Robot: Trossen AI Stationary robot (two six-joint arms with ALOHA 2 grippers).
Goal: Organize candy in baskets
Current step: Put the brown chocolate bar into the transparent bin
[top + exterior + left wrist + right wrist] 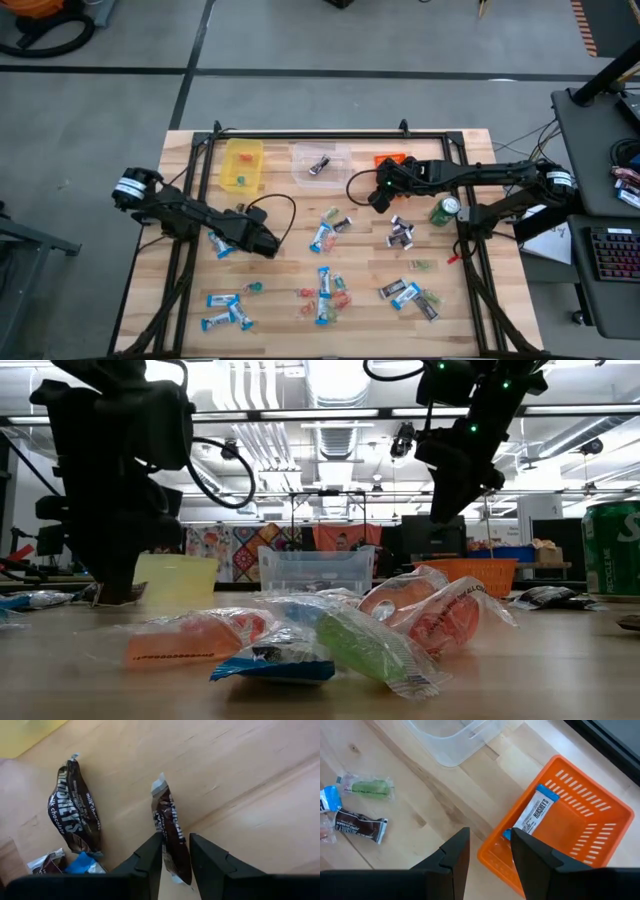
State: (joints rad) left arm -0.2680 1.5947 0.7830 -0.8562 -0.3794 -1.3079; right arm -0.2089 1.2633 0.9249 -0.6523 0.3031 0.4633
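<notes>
A green can [444, 210] stands upright on the wooden table [300, 265], at about three o'clock from the table's middle, near the edge. In the low view the can [611, 548] shows far over at three o'clock. A black frame [320, 135] runs along the table's twelve o'clock edge. Off the table at three o'clock stands a dark desk [590, 130] with a keyboard [612, 253] on it. White paper [548, 238] lies between the table and the desk. The floor [100, 110] is gray, with dark lines.
</notes>
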